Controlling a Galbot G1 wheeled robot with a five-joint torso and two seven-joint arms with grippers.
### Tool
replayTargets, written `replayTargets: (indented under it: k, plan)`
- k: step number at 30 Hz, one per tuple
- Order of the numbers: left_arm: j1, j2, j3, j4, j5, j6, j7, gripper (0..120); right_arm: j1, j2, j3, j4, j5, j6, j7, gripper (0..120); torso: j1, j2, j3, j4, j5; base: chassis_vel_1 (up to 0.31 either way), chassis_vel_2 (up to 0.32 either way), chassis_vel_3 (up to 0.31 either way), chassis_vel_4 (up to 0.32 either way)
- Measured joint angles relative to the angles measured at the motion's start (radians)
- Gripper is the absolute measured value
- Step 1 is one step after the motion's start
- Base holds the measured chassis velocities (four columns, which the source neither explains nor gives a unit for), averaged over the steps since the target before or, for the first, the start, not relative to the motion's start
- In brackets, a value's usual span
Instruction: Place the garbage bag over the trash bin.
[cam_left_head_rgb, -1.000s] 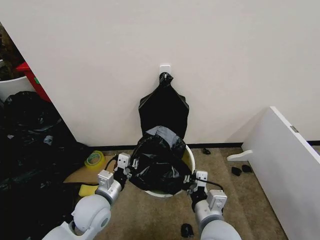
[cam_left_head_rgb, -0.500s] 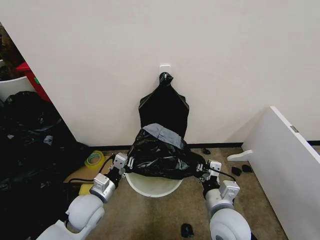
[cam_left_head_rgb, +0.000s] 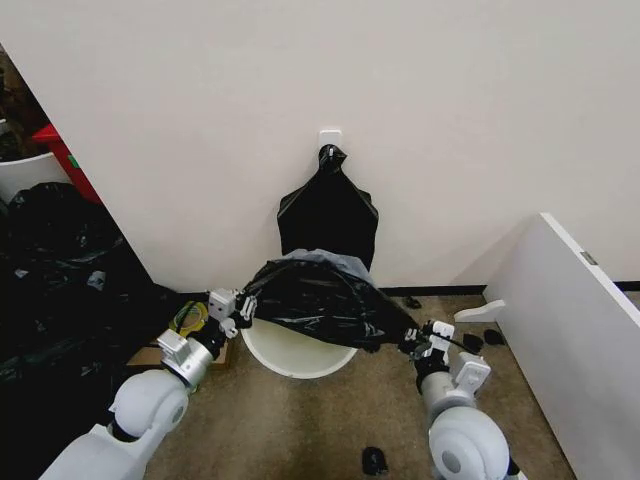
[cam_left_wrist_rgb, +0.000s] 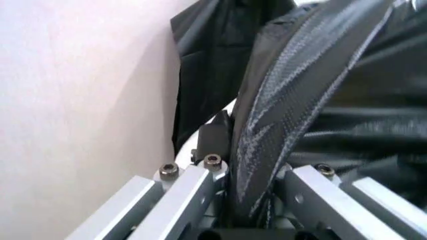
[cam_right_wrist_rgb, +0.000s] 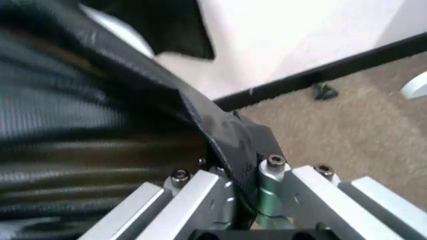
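Observation:
The garbage bag (cam_left_head_rgb: 320, 300) is stretched wide between my two grippers, hanging above the far half of the cream-white trash bin (cam_left_head_rgb: 290, 358). My left gripper (cam_left_head_rgb: 238, 306) is shut on the bag's left edge, left of the bin. My right gripper (cam_left_head_rgb: 418, 340) is shut on its right edge, right of the bin. Up close, the bag's taut greyish plastic (cam_left_wrist_rgb: 280, 110) runs down between the left gripper's jaws. The right wrist view has a folded edge of the bag (cam_right_wrist_rgb: 227, 135) pinched between the right gripper's jaws. The bin's near rim and inside lie uncovered.
A flat black bag bundle (cam_left_head_rgb: 328, 215) hangs from a white hook (cam_left_head_rgb: 330, 137) on the wall behind the bin. A heap of black plastic (cam_left_head_rgb: 60, 290) fills the left. A tape roll (cam_left_head_rgb: 186, 318) on cardboard lies left of the bin. A white panel (cam_left_head_rgb: 575, 320) leans at right. Small dark scraps (cam_left_head_rgb: 373, 461) dot the carpet.
Both grippers have moved apart and away from me, stretching the bag wider and flatter. The bag has lifted off the bin's near part, which now lies open.

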Motion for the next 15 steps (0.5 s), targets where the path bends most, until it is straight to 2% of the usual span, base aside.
replayTargets:
  k: [4, 10, 11, 12, 15]
  plan:
    - [-0.004, -0.017, -0.003, -0.011, -0.083, 0.041, -0.006, 0, -0.016, 0.009, -0.049, -0.021, -0.044, 0.001, -0.019, 0, 0.000, 0.000, 0.000, 0.0000, 0.0001, 0.000, 0.000, 0.000, 0.000]
    - [-0.023, -0.035, -0.005, -0.027, -0.166, 0.121, -0.121, 0, -0.048, 0.004, -0.120, -0.064, -0.152, 0.035, -0.060, 0, 0.000, 0.000, 0.000, 0.0000, 0.0000, 0.000, 0.000, 0.000, 0.000]
    - [-0.027, -0.035, -0.006, -0.029, -0.178, 0.135, -0.144, 0, -0.061, -0.003, -0.142, -0.072, -0.189, 0.041, -0.066, 7, 0.000, 0.000, 0.000, 0.0000, 0.0001, 0.000, 0.000, 0.000, 0.000]
    - [-0.027, -0.035, -0.006, -0.029, -0.178, 0.135, -0.144, 0, -0.061, -0.003, -0.142, -0.072, -0.189, 0.041, -0.066, 7, 0.000, 0.000, 0.000, 0.0000, 0.0001, 0.000, 0.000, 0.000, 0.000]
    - [-0.026, -0.036, -0.007, -0.037, -0.181, 0.146, -0.167, 0, -0.084, -0.016, -0.196, -0.094, -0.301, 0.053, -0.075, 18, 0.000, 0.000, 0.000, 0.0001, 0.0001, 0.000, 0.000, 0.000, 0.000]
